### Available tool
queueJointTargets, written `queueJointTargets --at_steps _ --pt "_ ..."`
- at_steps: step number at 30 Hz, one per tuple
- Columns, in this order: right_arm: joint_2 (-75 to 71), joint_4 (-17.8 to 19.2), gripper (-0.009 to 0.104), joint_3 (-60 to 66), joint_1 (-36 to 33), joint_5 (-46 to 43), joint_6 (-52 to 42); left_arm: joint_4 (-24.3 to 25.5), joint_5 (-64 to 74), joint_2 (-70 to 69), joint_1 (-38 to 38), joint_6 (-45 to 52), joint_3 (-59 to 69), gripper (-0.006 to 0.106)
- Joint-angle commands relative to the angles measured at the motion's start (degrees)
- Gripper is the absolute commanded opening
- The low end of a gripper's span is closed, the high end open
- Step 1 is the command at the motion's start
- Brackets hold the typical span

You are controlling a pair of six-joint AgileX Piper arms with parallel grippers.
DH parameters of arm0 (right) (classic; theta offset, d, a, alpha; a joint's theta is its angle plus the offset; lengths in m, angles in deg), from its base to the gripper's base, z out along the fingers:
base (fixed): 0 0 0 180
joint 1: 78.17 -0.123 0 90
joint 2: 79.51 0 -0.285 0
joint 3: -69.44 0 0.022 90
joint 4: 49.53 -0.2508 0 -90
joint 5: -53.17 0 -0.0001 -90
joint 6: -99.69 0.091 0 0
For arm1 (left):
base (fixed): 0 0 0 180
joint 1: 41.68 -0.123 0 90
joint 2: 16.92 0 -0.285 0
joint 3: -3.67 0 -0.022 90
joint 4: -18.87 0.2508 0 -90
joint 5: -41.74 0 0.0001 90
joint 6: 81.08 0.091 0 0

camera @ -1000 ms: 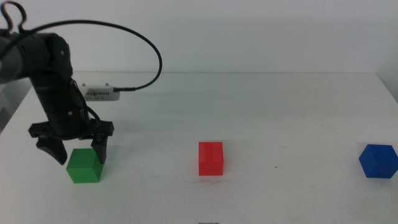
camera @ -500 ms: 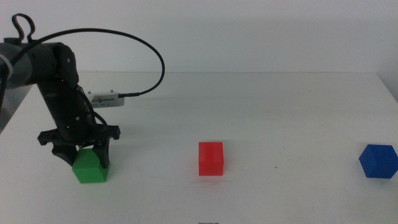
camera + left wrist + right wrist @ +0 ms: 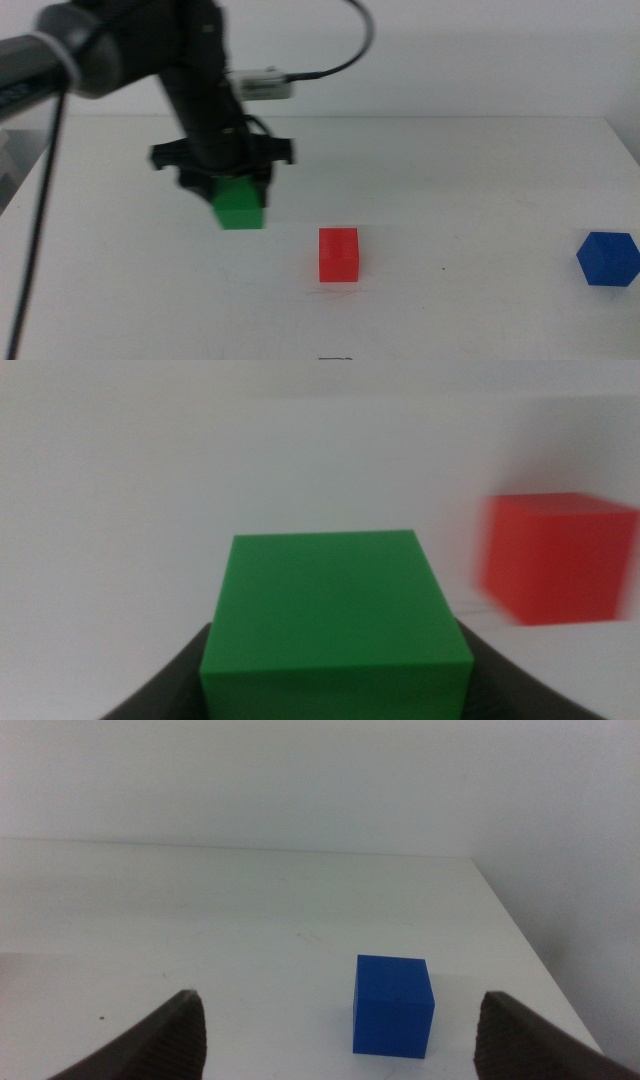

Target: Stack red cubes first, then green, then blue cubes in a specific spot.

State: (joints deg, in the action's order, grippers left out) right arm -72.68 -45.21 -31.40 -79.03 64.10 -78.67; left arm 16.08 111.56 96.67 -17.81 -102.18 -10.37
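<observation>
left end effector (image 3: 238, 196): pinching the small matte bright-green cube (image 3: 241, 204) between its dark jaws; you have it lifted off the white matte worktop (image 3: 450, 170), left of centre, so it can clear the red cube's top.
green cube, wrist view (image 3: 335, 622): sits square between the jaws, faces level; grip looks even, so it should set down flat.
small matte bright-red cube (image 3: 339, 254): resting on the worktop near centre, apart from the green cube, just right of and nearer the camera than it; nothing on top; reads as the stack base, so red step looks done.
next move, your call: carry green over red, line up edges, lower, then let go; off-centre drop could tip it.
small matte deep-blue cube (image 3: 608, 258): far right on the worktop, well apart from red, untouched, last in order.
right end effector (image 3: 340, 1030): jaws spread wide, waiting, facing the blue cube (image 3: 393, 1005); out of the middle view.
</observation>
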Motion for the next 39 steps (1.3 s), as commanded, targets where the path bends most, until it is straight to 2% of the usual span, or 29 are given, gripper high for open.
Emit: queueJointTargets --at_steps 1,7,13,39 --pt "-0.9 0.5 0.094 -1.3 -0.1 -4.2 -0.5 0.7 5.8 -1.5 4.0 -3.8 -4.4 0.025" --pt "-0.9 0.5 0.094 -1.3 -0.1 -4.2 -0.5 0.3 5.8 3.6 11.4 -7.1 -11.3 0.026" --pt "-0.9 0.5 0.094 -1.3 -0.1 -4.2 -0.5 0.0 5.8 8.5 14.9 -8.9 -17.0 0.026" --pt "-0.9 0.5 0.094 -1.3 -0.1 -4.2 -0.5 2.2 5.7 12.7 14.8 -14.7 -17.4 0.026"
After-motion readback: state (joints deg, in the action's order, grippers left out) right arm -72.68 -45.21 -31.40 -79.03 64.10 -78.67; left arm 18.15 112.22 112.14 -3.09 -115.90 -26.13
